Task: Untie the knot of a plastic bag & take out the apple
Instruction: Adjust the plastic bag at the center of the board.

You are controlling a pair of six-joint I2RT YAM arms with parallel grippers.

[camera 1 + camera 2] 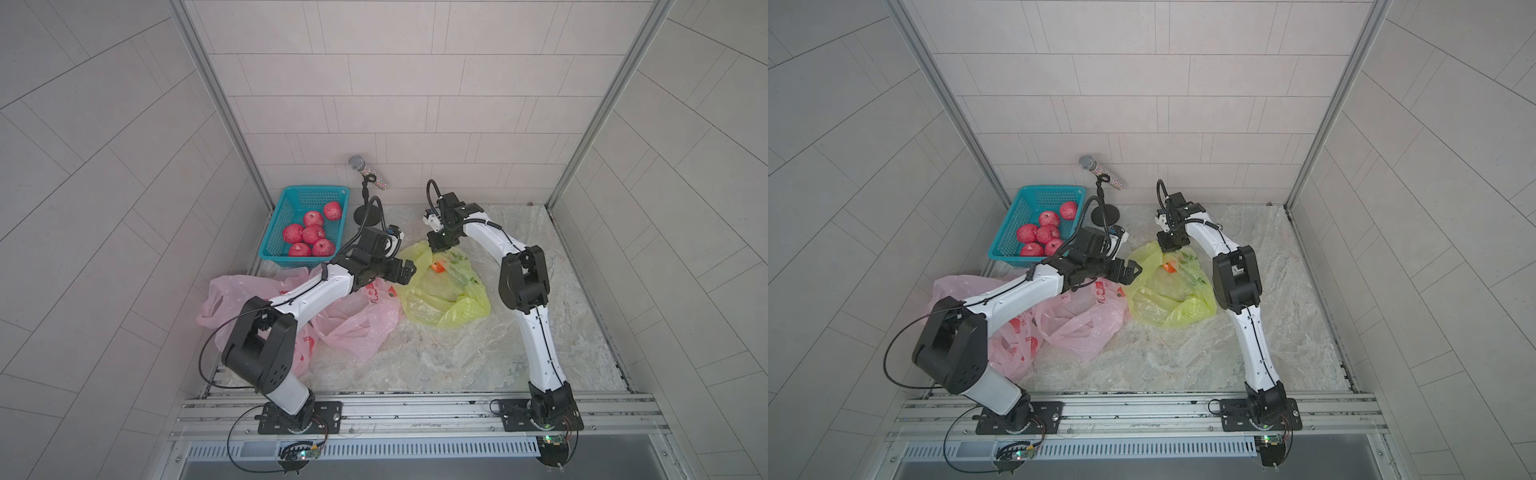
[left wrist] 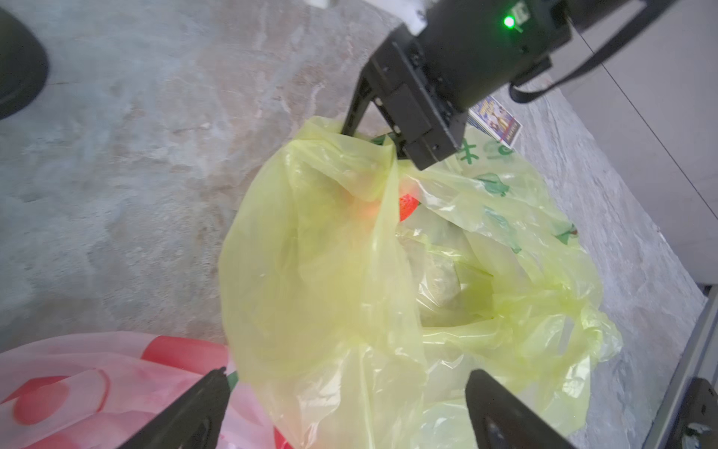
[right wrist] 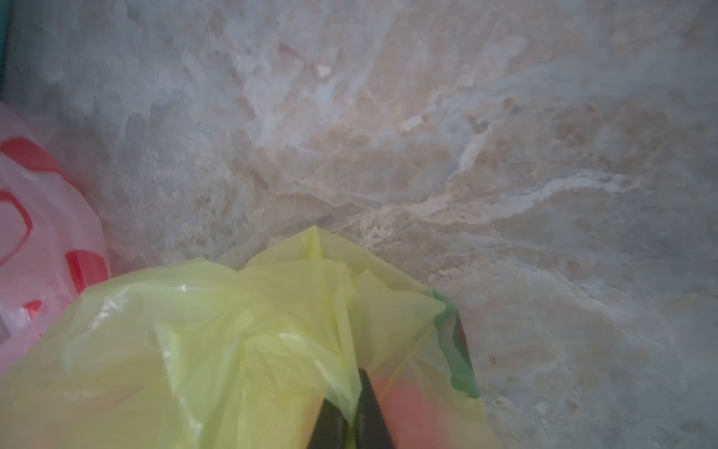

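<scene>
My left arm (image 1: pixel 320 291) reaches far and to the right. Its left gripper (image 1: pixel 406 269) lies low, with both fingers spread wide apart. My right arm (image 1: pixel 538 345) bends up high and over. Its right gripper (image 1: pixel 437 246) points down, pinched tight shut.

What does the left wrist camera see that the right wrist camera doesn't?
Only the left wrist view: the left pincer open wide, the inside of the yellow bag, the right pincer seen from outside, and a small printed card lying on the table.
Only the right wrist view: the right pincer's two tips, close up, pressed together on a fold of the yellow plastic.
Both: the yellow bag, the pink bag, the marbled table, and the red apple inside the yellow bag.
</scene>
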